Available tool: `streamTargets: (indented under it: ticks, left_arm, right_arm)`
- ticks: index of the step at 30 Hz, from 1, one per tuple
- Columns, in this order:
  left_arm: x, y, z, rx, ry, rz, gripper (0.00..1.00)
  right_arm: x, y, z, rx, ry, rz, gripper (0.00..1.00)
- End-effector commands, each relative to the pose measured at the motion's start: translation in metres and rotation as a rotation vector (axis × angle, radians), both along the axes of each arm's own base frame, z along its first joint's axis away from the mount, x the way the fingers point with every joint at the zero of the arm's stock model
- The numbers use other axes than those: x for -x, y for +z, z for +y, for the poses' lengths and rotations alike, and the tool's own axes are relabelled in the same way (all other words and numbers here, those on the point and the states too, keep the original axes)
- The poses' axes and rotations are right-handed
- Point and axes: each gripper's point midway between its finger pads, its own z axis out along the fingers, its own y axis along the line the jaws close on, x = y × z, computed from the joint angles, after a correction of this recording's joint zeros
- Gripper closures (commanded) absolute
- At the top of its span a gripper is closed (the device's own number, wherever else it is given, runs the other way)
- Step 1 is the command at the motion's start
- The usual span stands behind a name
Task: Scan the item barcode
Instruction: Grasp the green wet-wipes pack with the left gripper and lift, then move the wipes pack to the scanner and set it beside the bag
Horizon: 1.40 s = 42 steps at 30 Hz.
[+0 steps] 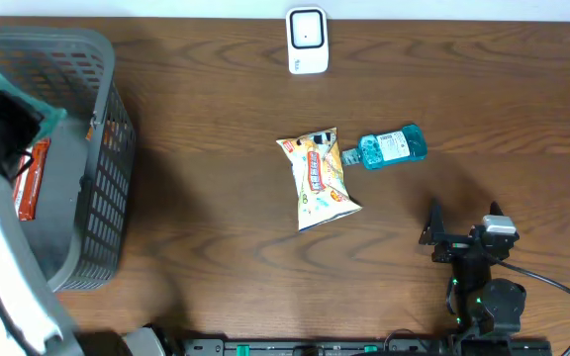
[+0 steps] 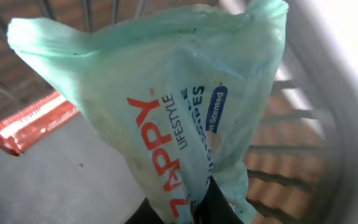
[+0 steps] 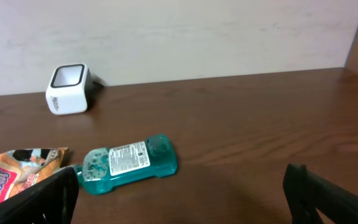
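- Mint-green plastic fills the left wrist view: the left gripper [image 2: 194, 208] is clenched on the lower edge of a soft wipes pack [image 2: 166, 112], above the grey basket [image 2: 328, 124].
- Right gripper [image 3: 179, 193] stands spread wide, holding nothing, well apart.
- Risk: the pinch takes only a thin edge, so the floppy pack may slip.
- Pack's long axis runs away from the grip; printed front faces the camera, no barcode showing.

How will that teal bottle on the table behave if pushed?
The teal bottle lies label-up on a flattish side, so it would probably slide rather than roll. It looks like smooth hard plastic: likely stiff, maybe slippery. Liquid seems to fill it, adding weight.
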Motion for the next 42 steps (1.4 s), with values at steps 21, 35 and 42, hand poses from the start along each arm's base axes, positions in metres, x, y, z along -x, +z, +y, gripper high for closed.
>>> streamTargets:
  ticks: [21,35,42]
  left_arm:
    - [0.026,0.032,-0.352,-0.001,-1.115,-0.146,0.93]
    - [0.018,-0.131,-0.496,0.035,-1.430,0.159,0.93]
    - [0.036,-0.191,-0.532,0.041,-1.495,0.267,0.93]
  right_arm:
    - [0.000,-0.002,-0.001,0.013,0.000,0.007,0.01]
    - [0.000,-0.002,-0.001,0.013,0.000,0.007,0.01]
    - [0.000,-0.002,-0.001,0.013,0.000,0.007,0.01]
